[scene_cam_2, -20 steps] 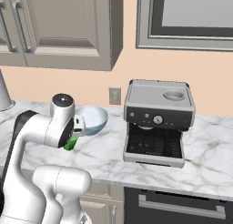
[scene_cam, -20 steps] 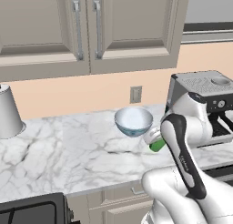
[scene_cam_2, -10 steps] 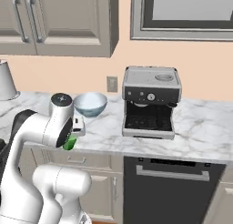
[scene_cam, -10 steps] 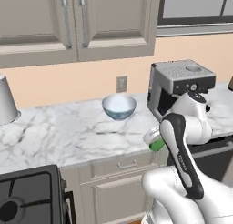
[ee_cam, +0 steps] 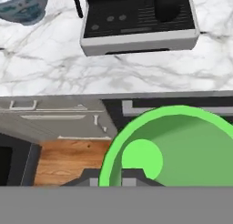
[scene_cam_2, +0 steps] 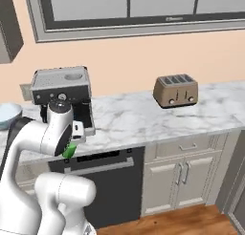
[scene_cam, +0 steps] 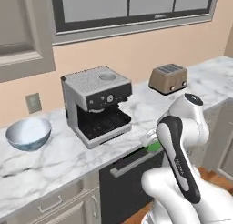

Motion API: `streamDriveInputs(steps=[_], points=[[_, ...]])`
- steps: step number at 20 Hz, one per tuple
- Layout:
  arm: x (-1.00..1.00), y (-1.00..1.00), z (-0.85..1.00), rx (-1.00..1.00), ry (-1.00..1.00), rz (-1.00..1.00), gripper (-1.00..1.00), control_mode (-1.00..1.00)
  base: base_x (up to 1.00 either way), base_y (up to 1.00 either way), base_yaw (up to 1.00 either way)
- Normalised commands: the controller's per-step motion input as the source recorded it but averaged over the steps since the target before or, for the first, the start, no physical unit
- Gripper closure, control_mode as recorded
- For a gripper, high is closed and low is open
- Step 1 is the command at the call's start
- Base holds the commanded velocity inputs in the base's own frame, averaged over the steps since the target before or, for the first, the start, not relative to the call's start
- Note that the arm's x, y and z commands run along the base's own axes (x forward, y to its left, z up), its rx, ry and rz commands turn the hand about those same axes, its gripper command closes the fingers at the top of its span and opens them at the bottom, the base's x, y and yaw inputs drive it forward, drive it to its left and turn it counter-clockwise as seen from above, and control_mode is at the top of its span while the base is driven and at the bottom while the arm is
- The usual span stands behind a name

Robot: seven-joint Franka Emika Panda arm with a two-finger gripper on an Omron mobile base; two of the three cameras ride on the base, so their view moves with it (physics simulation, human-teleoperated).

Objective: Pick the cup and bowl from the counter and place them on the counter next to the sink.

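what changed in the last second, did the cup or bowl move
The base drove along the counter, so the whole view shifted: the upper cabinets slid out and a window, a toaster and a dishwasher came in. The gripper stays shut on the cup, carried along. The bowl stays beside the coffee machine.

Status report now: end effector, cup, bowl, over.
End effector shut on cup, carried off the counter. Bowl waits left of the coffee machine. Nothing blocks, over.
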Motion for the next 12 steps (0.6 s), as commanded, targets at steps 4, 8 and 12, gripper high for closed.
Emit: streamDriveInputs(steps=[4, 8, 12], points=[[0.0, 0.0, 0.0, 0.0, 0.0, 0.0, 1.0, 1.0, 0.0, -0.94, -0.63], [0.0, 0.0, 0.0, 0.0, 0.0, 0.0, 1.0, 1.0, 0.0, -0.86, -0.63], [0.0, 0.0, 0.0, 0.0, 0.0, 0.0, 1.0, 1.0, 0.0, -0.79, -0.64]])
